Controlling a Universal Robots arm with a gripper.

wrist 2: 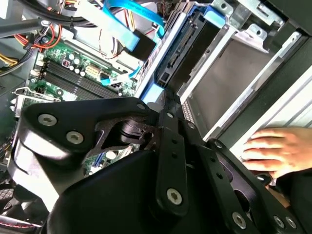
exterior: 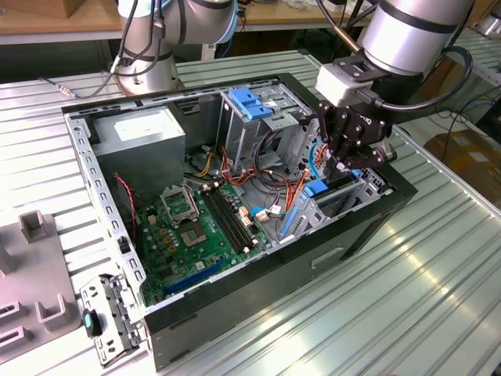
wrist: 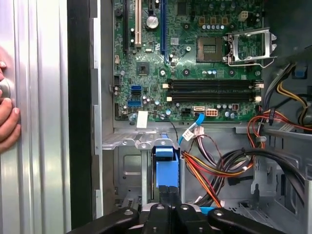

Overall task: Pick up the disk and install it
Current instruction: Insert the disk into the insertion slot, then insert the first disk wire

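The disk (exterior: 338,190) stands on edge in the drive bay at the exterior view's right end of the open computer case (exterior: 235,294). Its dark body and blue side rail (wrist: 165,171) show in the first wrist view, and edge-on in the second wrist view as a dark slab (wrist 2: 183,53) inside the grey metal bay. My gripper (exterior: 344,160) hangs straight above it, with its black fingers (wrist: 168,212) shut on the disk's upper edge. The lower part of the disk is hidden inside the bay.
A person's hand (wrist 2: 278,151) rests on the ribbed table just outside the case wall. Inside are the green motherboard (exterior: 188,227), a grey power supply box (exterior: 145,133), a blue-tabbed drive cage (exterior: 250,106) and loose red, orange and black cables (wrist: 219,165). A metal bracket (exterior: 106,321) lies near the case corner.
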